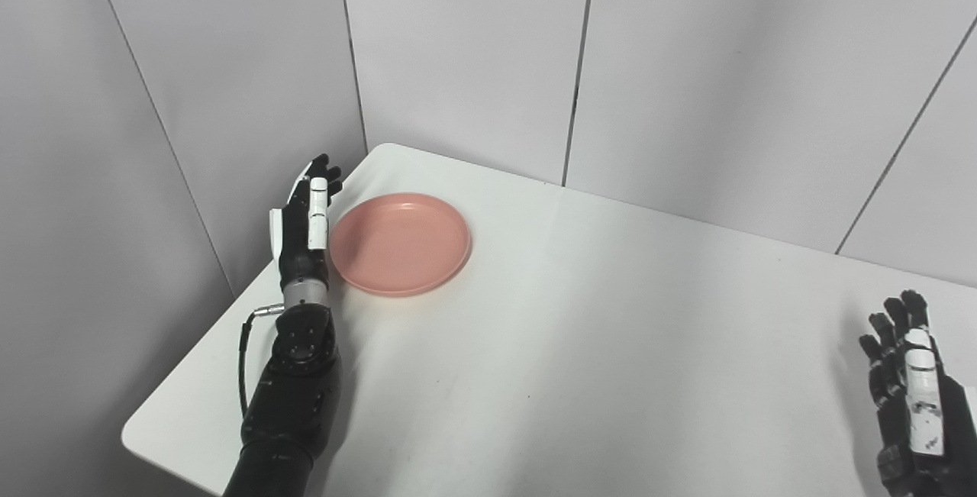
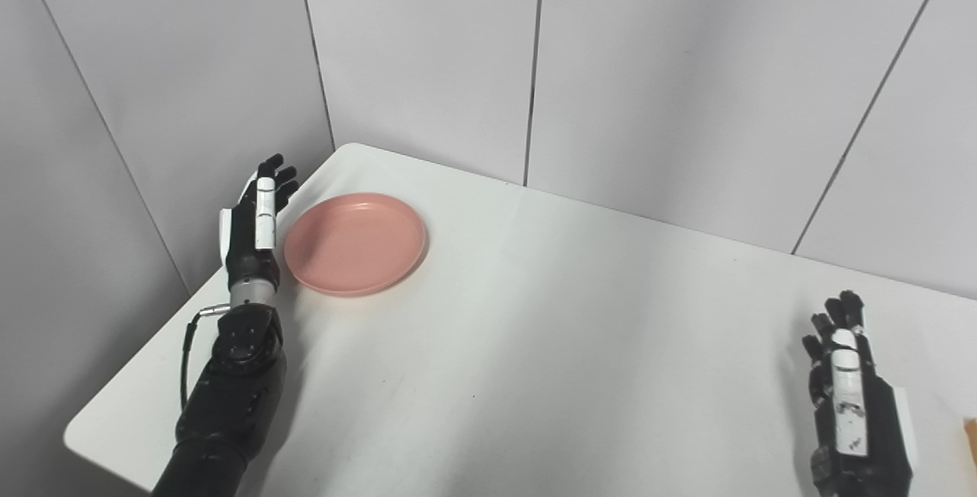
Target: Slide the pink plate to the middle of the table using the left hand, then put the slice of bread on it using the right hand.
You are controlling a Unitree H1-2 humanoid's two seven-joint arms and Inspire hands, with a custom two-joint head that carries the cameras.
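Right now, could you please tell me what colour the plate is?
The plate is plain salmon pink, clearest in the left eye view.

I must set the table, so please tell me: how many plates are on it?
1. The pink plate lies near the table's far left corner, beside the open left hand. Others may be outside the view.

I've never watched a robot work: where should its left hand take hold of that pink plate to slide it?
Probably at the raised rim on the pink plate's left edge, where the open left hand stands edge-on beside it. The plate is shallow and lies flat, so pushing sideways toward the middle of the table suits better than pinching.
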